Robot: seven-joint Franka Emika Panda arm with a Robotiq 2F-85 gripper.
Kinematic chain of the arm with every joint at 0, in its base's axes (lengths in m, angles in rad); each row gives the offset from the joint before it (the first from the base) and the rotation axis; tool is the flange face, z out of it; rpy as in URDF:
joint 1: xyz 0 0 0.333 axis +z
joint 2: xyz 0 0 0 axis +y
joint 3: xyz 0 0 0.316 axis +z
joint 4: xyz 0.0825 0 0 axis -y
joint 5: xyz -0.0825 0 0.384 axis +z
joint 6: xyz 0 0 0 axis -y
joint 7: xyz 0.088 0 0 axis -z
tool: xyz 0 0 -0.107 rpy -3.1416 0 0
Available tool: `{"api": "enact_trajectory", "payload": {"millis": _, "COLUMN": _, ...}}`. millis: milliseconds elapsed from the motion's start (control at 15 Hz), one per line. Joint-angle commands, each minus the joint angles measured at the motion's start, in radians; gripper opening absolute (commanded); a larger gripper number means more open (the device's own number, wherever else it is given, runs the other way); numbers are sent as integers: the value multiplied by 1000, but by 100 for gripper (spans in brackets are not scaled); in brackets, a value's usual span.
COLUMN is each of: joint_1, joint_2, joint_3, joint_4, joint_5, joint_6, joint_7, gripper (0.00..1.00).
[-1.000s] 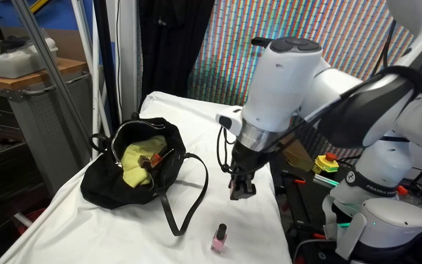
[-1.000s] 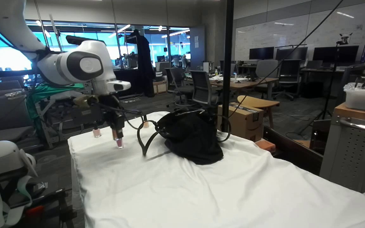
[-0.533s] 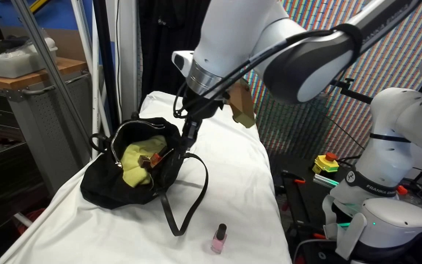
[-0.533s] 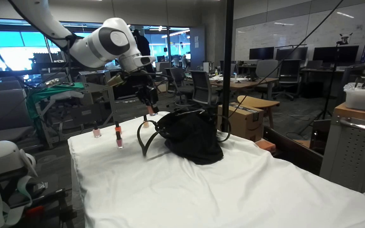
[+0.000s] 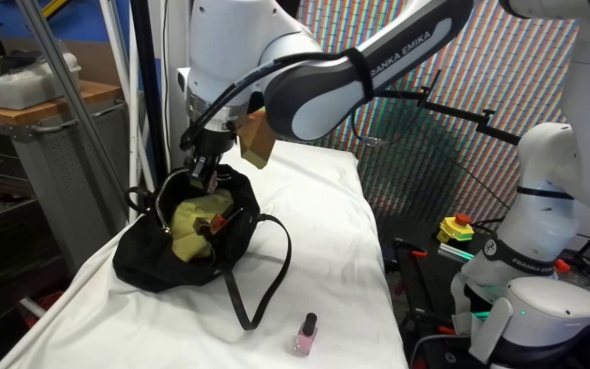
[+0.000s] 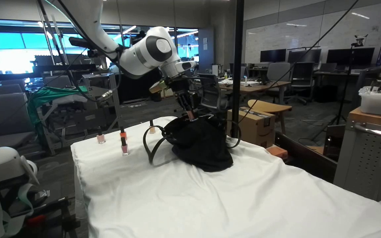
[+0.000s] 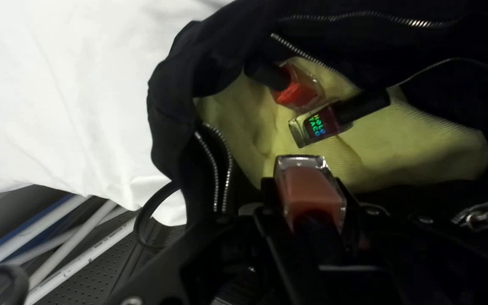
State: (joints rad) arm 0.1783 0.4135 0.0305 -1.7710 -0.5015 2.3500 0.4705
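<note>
Gripper (image 7: 305, 190) tilted over a black fabric bag (image 6: 202, 150) with metal zips. Fingers narrow, closed on the sides of a brownish-pink square glass polish bottle (image 7: 311, 182); black cap toward the palm, base aimed into the bag. Bottle sits at the bag's mouth; cannot tell whether it is below the rim. Inside the bag, a pale yellow ribbed fabric (image 7: 422, 144); lying on it, an orange-red glass bottle (image 7: 299, 91) and a dark-red glass bottle (image 7: 322, 123) with shiny lettering, side by side, both black-capped.

White rumpled cloth (image 6: 260, 198) underneath. Left of the bag in an exterior view, four small black-capped bottles upright: pale-pink bottle (image 6: 101, 138) farthest left, mauve bottle (image 6: 125, 150) nearest, red-orange bottle (image 6: 123, 135) just behind it, peach bottle (image 6: 152, 129) on the far side near the strap.
</note>
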Motion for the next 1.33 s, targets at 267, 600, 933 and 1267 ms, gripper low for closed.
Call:
{"api": "enact_trajectory", "payload": {"millis": 267, "joint_1": 24, "joint_2": 235, "joint_3": -75, "joint_4": 352, "joint_5": 68, "joint_6": -146, "joint_7": -74, "gripper": 77}}
{"api": "enact_trajectory", "payload": {"millis": 600, "joint_1": 49, "joint_2": 194, "joint_3": -72, "joint_4": 307, "joint_5": 103, "joint_6": -193, "joint_7": -59, "gripper": 100}}
{"api": "enact_trajectory", "payload": {"millis": 933, "joint_1": 89, "joint_2": 57, "joint_3": -28, "joint_4": 131, "joint_5": 164, "joint_6": -228, "joint_7": -34, "gripper": 100}}
{"api": "enact_trajectory", "payload": {"millis": 1267, "joint_1": 142, "joint_2": -130, "joint_3": 25, "joint_4": -143, "joint_5": 202, "joint_6": -196, "joint_7": 78, "gripper": 100}}
